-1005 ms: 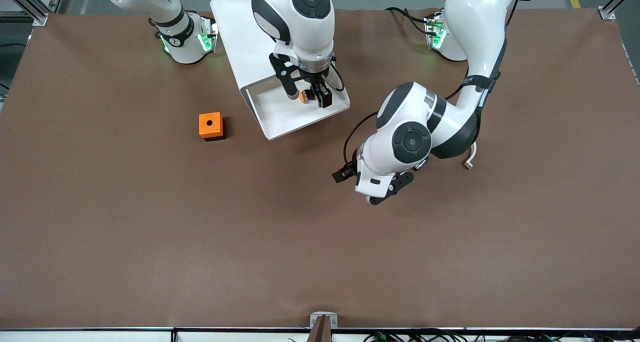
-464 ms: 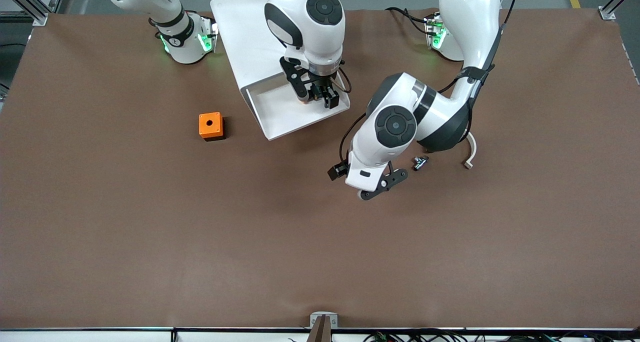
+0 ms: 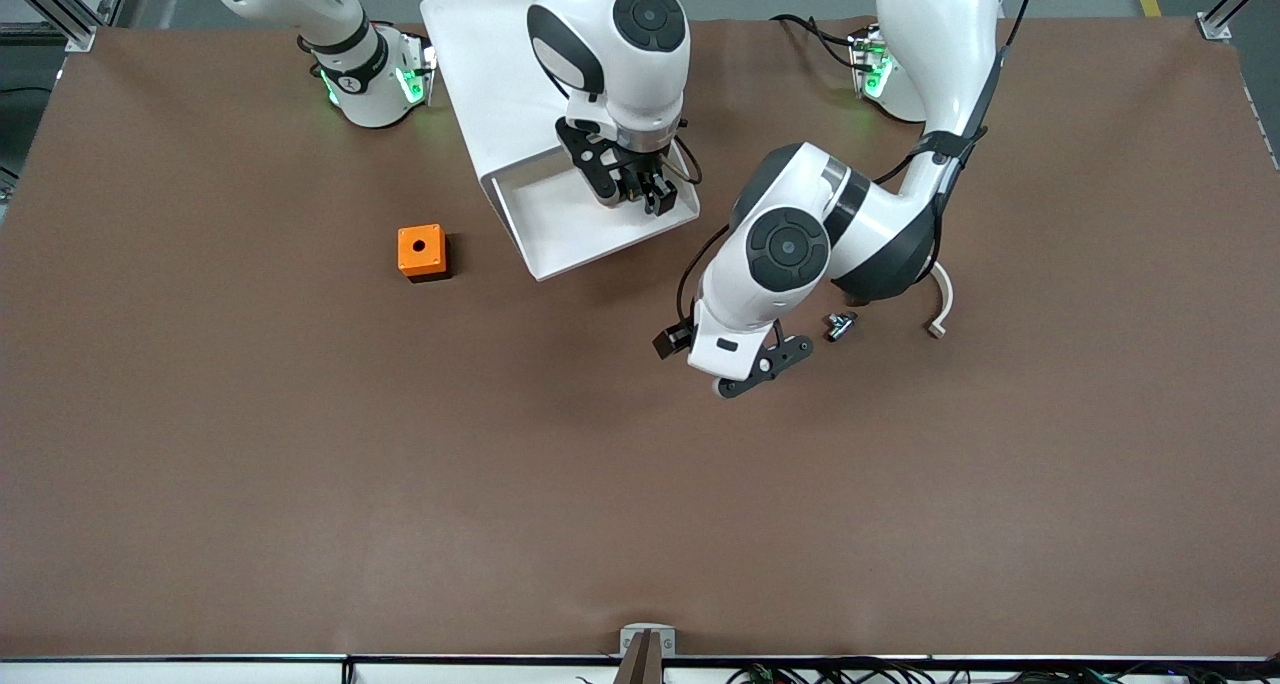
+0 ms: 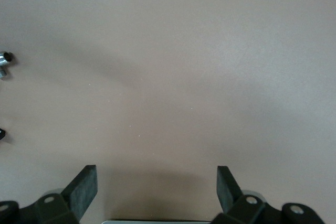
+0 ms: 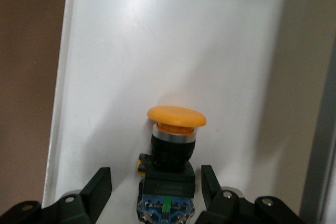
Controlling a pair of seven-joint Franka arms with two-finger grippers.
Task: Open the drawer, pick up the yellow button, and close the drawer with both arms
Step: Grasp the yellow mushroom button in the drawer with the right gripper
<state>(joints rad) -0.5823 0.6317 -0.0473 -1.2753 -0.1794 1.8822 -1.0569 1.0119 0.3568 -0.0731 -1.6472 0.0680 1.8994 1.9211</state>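
The top drawer [image 3: 560,239] of the white cabinet [image 3: 480,54] is pulled out toward the front camera. The button lies on the drawer floor [image 5: 157,51]; its orange cap [image 5: 176,116] and black body [image 5: 169,156] show in the right wrist view. In the front view the right gripper [image 3: 630,192] hides it. The right gripper [image 5: 156,182] is low in the drawer, open, with a finger on each side of the button's body and a gap on both sides. The left gripper [image 3: 740,364] is open and empty over bare table [image 4: 156,174], nearer the front camera than the drawer.
An orange cube with a hole [image 3: 421,251] sits beside the drawer toward the right arm's end. A small black-and-white part [image 3: 838,326] lies by the left gripper and shows at the edge of the left wrist view [image 4: 4,59]. A white curved piece [image 3: 940,309] lies past it.
The right gripper has come down into the drawer around the button, hiding its orange cap in the front view. The left arm swung toward the drawer, uncovering the small part.
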